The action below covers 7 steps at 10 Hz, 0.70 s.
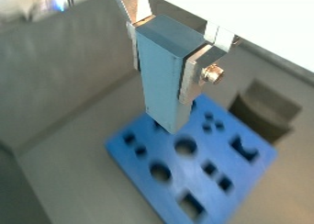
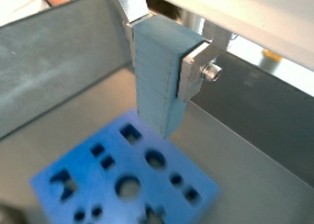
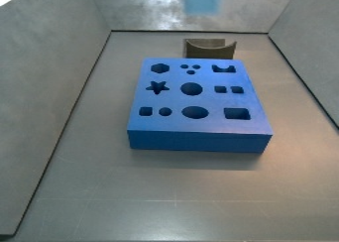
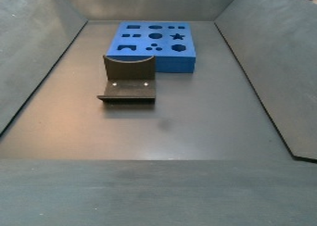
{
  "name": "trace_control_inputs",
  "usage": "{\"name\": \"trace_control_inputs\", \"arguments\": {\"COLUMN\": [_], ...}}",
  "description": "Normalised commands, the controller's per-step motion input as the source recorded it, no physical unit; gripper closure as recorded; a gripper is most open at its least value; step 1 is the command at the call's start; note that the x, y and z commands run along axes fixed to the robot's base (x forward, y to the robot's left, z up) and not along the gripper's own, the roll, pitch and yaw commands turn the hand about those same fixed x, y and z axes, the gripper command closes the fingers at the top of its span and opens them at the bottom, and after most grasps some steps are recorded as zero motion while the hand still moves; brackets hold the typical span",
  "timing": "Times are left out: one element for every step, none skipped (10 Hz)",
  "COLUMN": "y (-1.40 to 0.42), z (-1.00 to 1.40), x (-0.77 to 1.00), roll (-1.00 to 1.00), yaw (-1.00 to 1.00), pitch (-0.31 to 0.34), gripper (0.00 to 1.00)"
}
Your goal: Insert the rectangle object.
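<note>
Tool (image 1: pixel 172 46) clamped on the rectangle object (image 1: pixel 166 81): 2 flat silver fingers (image 1: pixel 196 73) pressed against opposite faces of the light-blue bar, with a screw visible on the nearer finger in both wrist views. Bar held upright, hanging well above the counter (image 3: pixel 159 186), lower end free and touching nothing. Same grasp confirmed at (image 2: pixel 162 39), with the bar (image 2: pixel 157 81) pointing down toward the board.

Dark-blue board (image 3: pixel 195 102) lying flat on the counter, upper face carrying many shaped holes: circles, squares, a star, a rectangular slot and others. Seen below the bar in both wrist views (image 1: pixel 190 159) (image 2: pixel 123 177); bar end appears over the board's edge region in a wrist view, exact alignment with any hole not determinable. No piece seated in any visible hole.

In a side view, only a pale blue blurred patch (image 3: pixel 204 0) visible at the upper frame edge above the board, consistent with the lower part of the held bar; tool itself outside that frame. Neither tool nor bar visible in the side view showing the fixture.

Fixture (image 4: pixel 128 77), a dark L-shaped bracket on a base plate, standing on the counter just beside 1 edge of the board (image 4: pixel 155 44); also seen at (image 1: pixel 267 106) and behind the board at (image 3: pixel 205 46). Grey walls (image 4: pixel 31 54) enclosing the counter on several sides.
</note>
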Motion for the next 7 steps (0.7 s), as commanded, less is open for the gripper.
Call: {"name": "trace_control_inputs", "arguments": {"y": [0.08,0.05,-0.37,-0.38,-0.35,-0.25,-0.20], "z": [0.38,0.21,-0.74,-0.71,-0.68,-0.67,-0.68], "x": [-0.43,-0.27,0.95,1.00,1.00,1.00,1.00], "roll": [0.18,0.12,0.06,0.03,0.00,0.00,0.00], "yaw": [-0.19,-0.14,0.00,0.00,0.00,0.00,0.00], "pitch": [0.265,0.199,0.000,0.000,0.000,0.000,0.000], "gripper": [1.00,1.00,1.00,1.00,1.00,1.00,1.00]}}
